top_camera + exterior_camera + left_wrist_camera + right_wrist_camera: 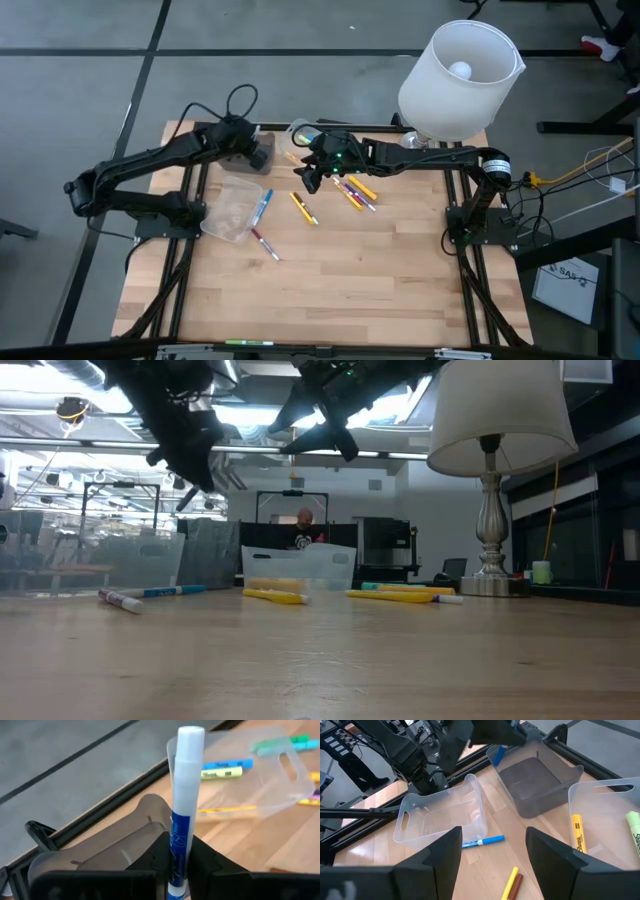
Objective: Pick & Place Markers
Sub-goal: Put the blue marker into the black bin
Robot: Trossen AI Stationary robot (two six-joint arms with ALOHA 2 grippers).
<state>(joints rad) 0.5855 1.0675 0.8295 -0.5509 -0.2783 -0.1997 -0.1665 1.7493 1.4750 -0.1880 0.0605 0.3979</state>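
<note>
Your left end effector point(180, 865) is clamping a blue marker point(182, 805) upright, hovering over the dark bin point(535, 782) for release; your right end effector point(492, 855) is waiting, fingers apart.

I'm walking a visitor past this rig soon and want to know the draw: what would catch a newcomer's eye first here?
Probably the big white lamp at the table's far right corner. Next, the left hand shut on a blue marker with a white cap, held above a dark bin at the far edge. Then the loose markers scattered mid-table, under the open right hand.
</note>
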